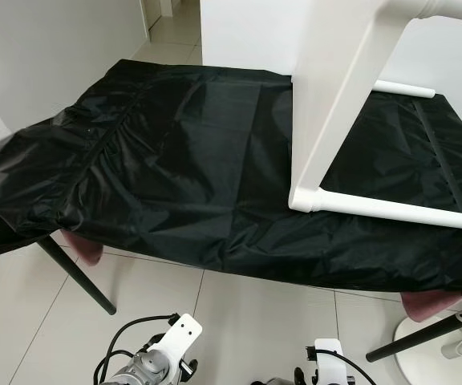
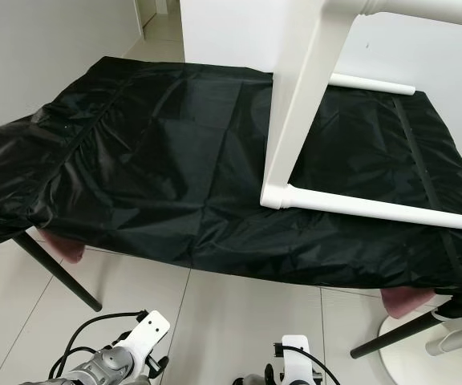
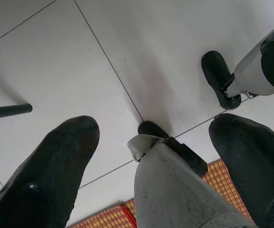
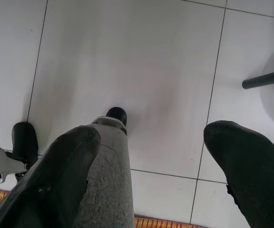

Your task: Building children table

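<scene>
The white children's table (image 1: 351, 104) is lying tilted on the black-covered bench (image 1: 175, 160): rigid, light; grip a round leg (image 1: 399, 210). Both hands, left hand (image 3: 146, 156) and right hand (image 4: 146, 161), are hanging released.

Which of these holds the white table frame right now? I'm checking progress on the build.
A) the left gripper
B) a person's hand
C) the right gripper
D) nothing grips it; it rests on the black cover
D: the white table frame stands on the black cover, while the left gripper and right gripper hang open over the floor tiles.
</scene>
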Robot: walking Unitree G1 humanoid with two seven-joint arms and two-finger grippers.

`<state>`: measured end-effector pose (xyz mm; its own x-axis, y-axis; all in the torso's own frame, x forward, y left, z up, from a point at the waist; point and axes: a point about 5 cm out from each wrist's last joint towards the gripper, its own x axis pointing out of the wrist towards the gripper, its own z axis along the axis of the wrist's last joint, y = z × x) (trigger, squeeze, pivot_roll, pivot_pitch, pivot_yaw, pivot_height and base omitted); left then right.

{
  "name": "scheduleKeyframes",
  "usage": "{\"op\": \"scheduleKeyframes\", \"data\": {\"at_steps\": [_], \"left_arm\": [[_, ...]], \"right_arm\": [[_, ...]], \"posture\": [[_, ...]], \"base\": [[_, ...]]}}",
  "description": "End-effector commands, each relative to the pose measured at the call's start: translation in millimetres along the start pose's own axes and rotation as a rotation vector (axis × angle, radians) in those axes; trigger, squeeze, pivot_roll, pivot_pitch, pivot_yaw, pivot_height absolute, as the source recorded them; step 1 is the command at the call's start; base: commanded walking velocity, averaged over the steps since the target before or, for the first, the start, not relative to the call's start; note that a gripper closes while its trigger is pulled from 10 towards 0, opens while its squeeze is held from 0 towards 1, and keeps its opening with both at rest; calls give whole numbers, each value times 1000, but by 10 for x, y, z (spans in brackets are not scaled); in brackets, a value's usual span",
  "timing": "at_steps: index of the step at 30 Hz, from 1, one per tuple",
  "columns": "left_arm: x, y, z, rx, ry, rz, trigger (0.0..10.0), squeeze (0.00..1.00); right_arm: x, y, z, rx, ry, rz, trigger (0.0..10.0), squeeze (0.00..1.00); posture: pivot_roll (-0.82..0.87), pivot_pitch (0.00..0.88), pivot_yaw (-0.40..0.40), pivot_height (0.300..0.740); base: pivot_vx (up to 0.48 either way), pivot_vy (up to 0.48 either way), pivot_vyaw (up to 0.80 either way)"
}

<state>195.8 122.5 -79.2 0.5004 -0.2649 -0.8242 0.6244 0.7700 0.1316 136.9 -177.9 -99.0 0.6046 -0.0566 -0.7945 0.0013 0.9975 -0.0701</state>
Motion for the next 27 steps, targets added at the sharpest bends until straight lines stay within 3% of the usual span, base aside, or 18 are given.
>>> {"op": "scheduleKeyframes", "data": {"at_steps": [1, 8, 13, 17, 19, 23, 24, 27], "left_arm": [[-12, -4, -87, 0, 33, 29, 10000, 0], [-12, 10, -76, -4, 28, 33, 10000, 0], [-9, 34, -26, 40, -1, 51, 10000, 0], [-11, 88, 56, 16, -52, 54, 10000, 0], [-38, 238, 144, 11, -117, 80, 10000, 0], [-61, 331, 192, 14, -155, 88, 10000, 0], [-89, 371, 250, 67, -212, 42, 10000, 0], [-133, 403, 292, 107, -275, -38, 10000, 0]], "right_arm": [[-44, 46, -153, 2, 58, 15, 10000, 0], [-45, 46, -156, 7, 60, 14, 10000, 0], [-41, 42, -128, -21, 36, 16, 10000, 0], [-29, 8, -38, -3, -28, 6, 10000, 0], [-35, -79, 52, -20, -113, -2, 10000, 0], [-43, -122, 115, -31, -168, 5, 10000, 0], [-53, -114, 177, -58, -221, 58, 10000, 0], [-85, -71, 221, -113, -282, 155, 10000, 0]], "posture": [[-6, 0, -13, 740], [-5, 0, -12, 740], [0, 0, -14, 740], [3, 0, -15, 740], [15, 0, -15, 740], [17, 0, -16, 740], [14, 0, -16, 740], [17, 0, -15, 740]], "base": [[0, 0, 0], [0, 0, 0], [0, 0, 0], [0, 0, 0], [0, 0, 0], [0, 0, 0], [0, 0, 0], [0, 0, 0]]}}
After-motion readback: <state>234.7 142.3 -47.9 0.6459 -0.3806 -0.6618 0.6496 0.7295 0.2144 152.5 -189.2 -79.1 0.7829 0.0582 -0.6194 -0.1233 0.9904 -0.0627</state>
